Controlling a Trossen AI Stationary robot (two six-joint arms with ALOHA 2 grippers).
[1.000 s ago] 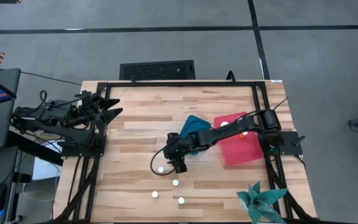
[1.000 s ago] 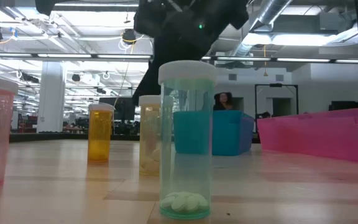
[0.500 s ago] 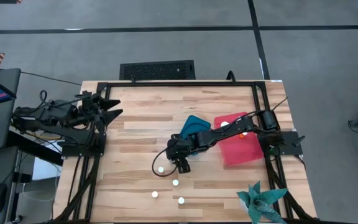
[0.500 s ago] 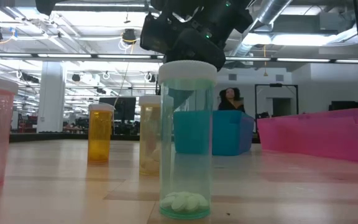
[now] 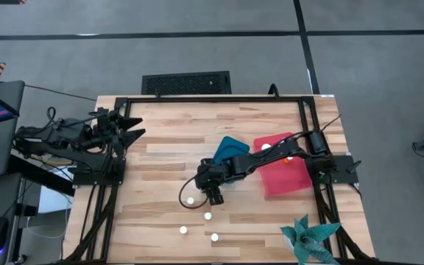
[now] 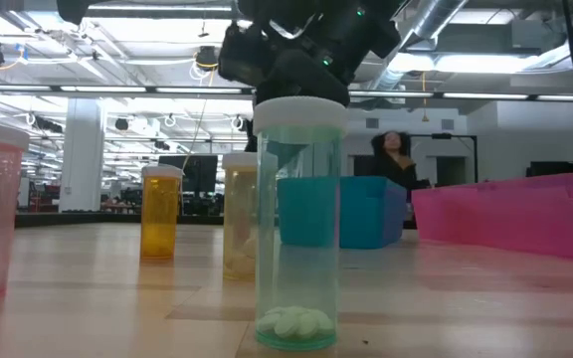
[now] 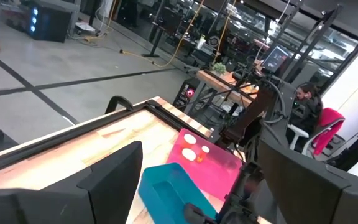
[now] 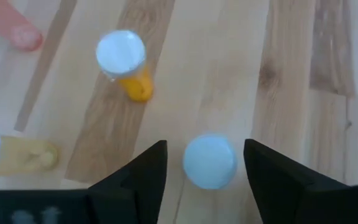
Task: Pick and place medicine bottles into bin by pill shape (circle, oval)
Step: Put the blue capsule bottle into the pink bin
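My right gripper hangs open over the table's middle, fingers pointing down. In the right wrist view its two fingers stand on either side of a pale-capped bottle right below, with a gap on each side. The gripper hides that bottle in the high view. An orange bottle, a yellow one and a pink one stand upright nearby. The teal bin and the red bin lie behind the gripper. My left gripper waits open at the table's left edge.
Several white-capped bottles stand upright toward the near edge. A clear green bottle stands closest in the low view. Three bottles sit in the red bin. A teal paper plant stands at the near right corner.
My right gripper has shifted slightly toward the table's right edge. In the low view its dark fingers, now slightly lower, show mostly above and behind the green bottle's cap. The bottles have stayed in place.
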